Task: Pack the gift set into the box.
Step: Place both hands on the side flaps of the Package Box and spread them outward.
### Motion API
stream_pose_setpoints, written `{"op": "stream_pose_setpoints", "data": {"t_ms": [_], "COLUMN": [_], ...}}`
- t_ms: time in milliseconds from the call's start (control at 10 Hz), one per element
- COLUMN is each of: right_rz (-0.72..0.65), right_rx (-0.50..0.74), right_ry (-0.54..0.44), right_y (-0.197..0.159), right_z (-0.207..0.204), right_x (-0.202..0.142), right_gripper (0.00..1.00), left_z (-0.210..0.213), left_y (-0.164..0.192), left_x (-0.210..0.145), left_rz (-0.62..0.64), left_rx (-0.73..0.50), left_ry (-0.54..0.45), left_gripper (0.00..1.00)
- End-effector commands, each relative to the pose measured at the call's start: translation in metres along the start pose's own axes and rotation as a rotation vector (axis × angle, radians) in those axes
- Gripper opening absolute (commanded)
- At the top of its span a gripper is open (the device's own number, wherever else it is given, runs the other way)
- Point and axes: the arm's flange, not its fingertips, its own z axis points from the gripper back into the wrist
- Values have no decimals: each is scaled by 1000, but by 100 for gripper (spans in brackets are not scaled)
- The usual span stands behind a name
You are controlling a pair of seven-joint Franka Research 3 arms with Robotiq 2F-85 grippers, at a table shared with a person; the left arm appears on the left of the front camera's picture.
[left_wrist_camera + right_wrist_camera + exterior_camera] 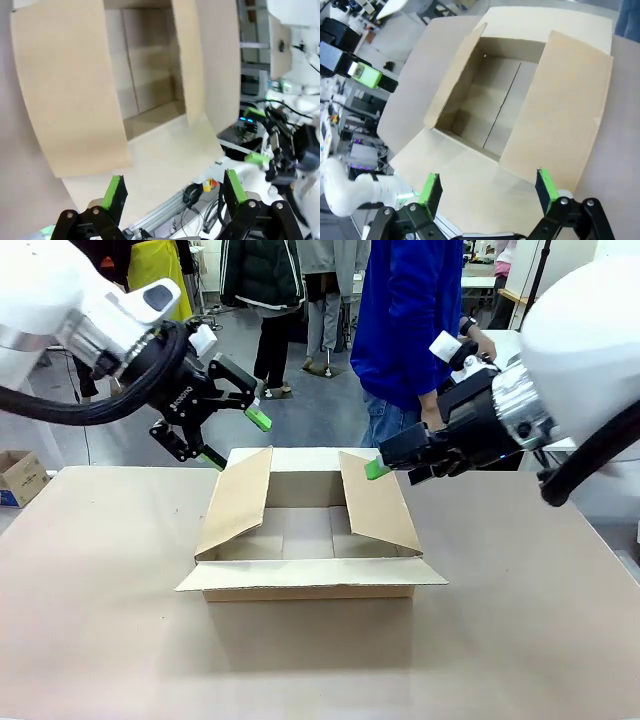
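Front view: the box (240, 502) sits in the middle of the table (100, 630), open at the top, with its near flap folded out flat toward the robot's side, its far flap laid out behind, and its two side flaps raised at a slant. Inside, plain cardboard floor shows. The left gripper (235, 438) hangs in the air above the box's far left corner, its two green-tipped fingers spread wide apart with nothing between them. The right gripper (385, 466) reaches in from the right, and one green pad (376, 469) sits just beside the far upper end of the right side flap; whether it touches the cardboard cannot be told from here. A person in a blue jacket (410, 320) stands at the far side of the table, and a small printed cardboard box (20, 478) lies off the table's left edge. In the left wrist view the left gripper (174, 190) looks across the box (70, 90), one flap broad in front and the inner floor with its centre seam beyond; the fingers stand well apart and hold nothing. In the right wrist view the right gripper (487, 192) is likewise spread wide and empty, poised over an outfolded flap of the box (560, 100), whose floor shows a straight seam
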Motion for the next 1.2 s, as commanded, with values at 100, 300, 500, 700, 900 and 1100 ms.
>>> {"op": "stream_pose_setpoints", "data": {"t_ms": [100, 300, 500, 700, 900, 1100], "right_rz": [-57, -33, -33, -33, -33, -33], "right_rx": [-120, -38, -38, -38, -38, -38], "right_ry": [-147, -24, -24, -24, -24, -24], "right_y": [0, 1, 1, 1, 1, 1], "right_z": [-34, -14, -14, -14, -14, -14], "right_x": [-18, -3, -3, -3, -3, -3], "right_gripper": [100, 100, 100, 100, 100, 100], "left_z": [-11, -7, -13, -57, -84, -99], "left_y": [-15, 0, -3, -21, -40, -51], "left_x": [25, 14, 23, 36, 41, 50], "left_rz": [122, 32, 65, 95, 47, 22], "left_rx": [110, 32, 61, 260, 460, 714], "left_ry": [23, 4, 15, -94, -254, -313], "left_gripper": [100, 100, 100, 100, 100, 100]}}
